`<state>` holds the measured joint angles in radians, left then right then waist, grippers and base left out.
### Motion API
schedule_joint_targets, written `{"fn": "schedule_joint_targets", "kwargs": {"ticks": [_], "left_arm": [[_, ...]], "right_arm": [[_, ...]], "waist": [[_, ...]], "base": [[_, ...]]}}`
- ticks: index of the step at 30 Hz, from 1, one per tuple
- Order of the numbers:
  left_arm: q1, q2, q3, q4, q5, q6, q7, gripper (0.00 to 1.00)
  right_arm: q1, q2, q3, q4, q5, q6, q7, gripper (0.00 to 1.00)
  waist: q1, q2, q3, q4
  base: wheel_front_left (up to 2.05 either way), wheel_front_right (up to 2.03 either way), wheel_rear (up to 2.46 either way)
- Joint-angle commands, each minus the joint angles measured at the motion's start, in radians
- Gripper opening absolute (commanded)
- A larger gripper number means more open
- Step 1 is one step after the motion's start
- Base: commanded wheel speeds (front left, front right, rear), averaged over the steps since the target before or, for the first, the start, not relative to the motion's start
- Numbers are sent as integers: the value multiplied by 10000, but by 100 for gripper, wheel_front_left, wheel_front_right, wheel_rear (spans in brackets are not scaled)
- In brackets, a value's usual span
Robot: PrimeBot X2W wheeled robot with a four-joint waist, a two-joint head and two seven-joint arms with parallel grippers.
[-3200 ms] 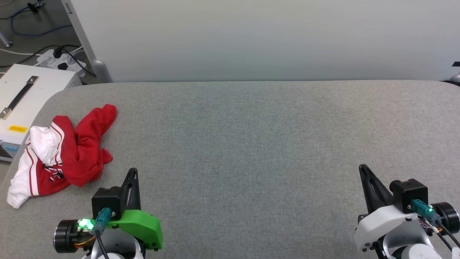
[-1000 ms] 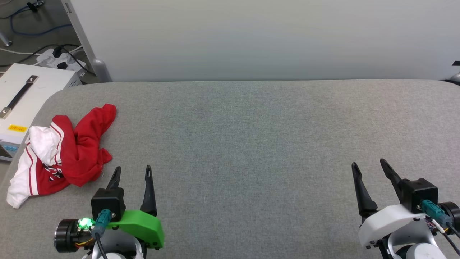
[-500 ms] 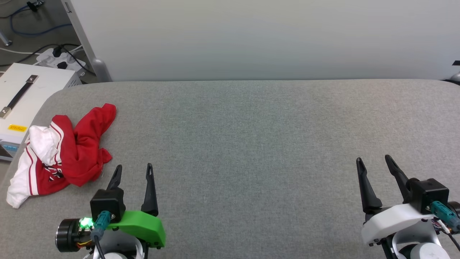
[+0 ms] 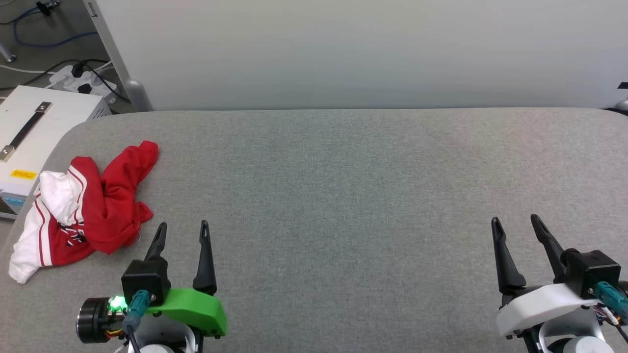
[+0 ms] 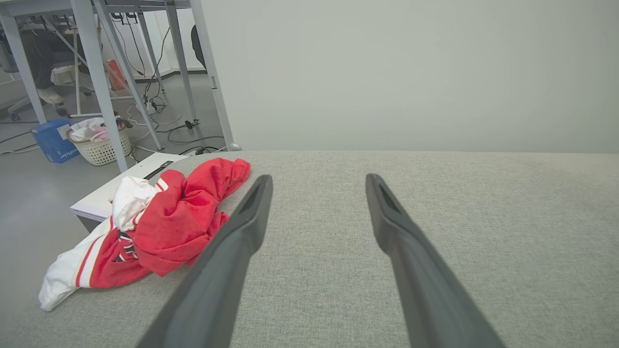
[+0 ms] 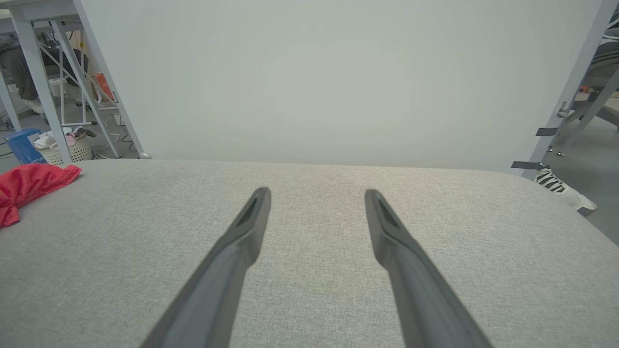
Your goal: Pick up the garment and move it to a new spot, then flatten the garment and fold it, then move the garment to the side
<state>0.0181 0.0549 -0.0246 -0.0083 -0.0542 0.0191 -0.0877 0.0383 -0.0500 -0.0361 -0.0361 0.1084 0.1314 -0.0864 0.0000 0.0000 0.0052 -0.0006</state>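
Observation:
The garment (image 4: 93, 206) is a red shirt with white sleeves and striped trim, crumpled in a heap at the far left of the grey table (image 4: 343, 186). The left wrist view has the garment (image 5: 164, 222) to the left of my fingers, apart from them. My left gripper (image 4: 183, 225) stands open just right of the heap, nothing between its fingers. My right gripper (image 4: 515, 219) is open too, at the table's front right, far from the shirt. A corner of the garment (image 6: 29, 186) shows at the right wrist view's left edge.
A white case with a strap handle (image 4: 34, 132) stands off the table's left edge, beside the heap. A pale partition wall (image 4: 343, 49) runs along the table's far edge. A basket (image 5: 99, 142) and table legs stand on the floor beyond.
Both grippers went from shut to open since the earliest frame. Over the last second the right gripper drifted slightly right and toward me. The garment has not moved.

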Motion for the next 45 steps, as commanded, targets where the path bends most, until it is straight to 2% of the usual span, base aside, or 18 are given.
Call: {"fn": "schedule_joint_targets", "kwargs": {"ticks": [1,45], "left_arm": [[-100,-18,-15,0,-103,42,-103,100],[-165,-34,-396,171,-435,76,-1021,100]], "right_arm": [[102,-2,-25,-108,107,-3,-139,100],[512,-2,36,-338,460,-5,-1044,100]], "waist": [[0,0,-4,-4],[0,0,56,57]], "base": [[0,0,0],[0,0,0]]}}
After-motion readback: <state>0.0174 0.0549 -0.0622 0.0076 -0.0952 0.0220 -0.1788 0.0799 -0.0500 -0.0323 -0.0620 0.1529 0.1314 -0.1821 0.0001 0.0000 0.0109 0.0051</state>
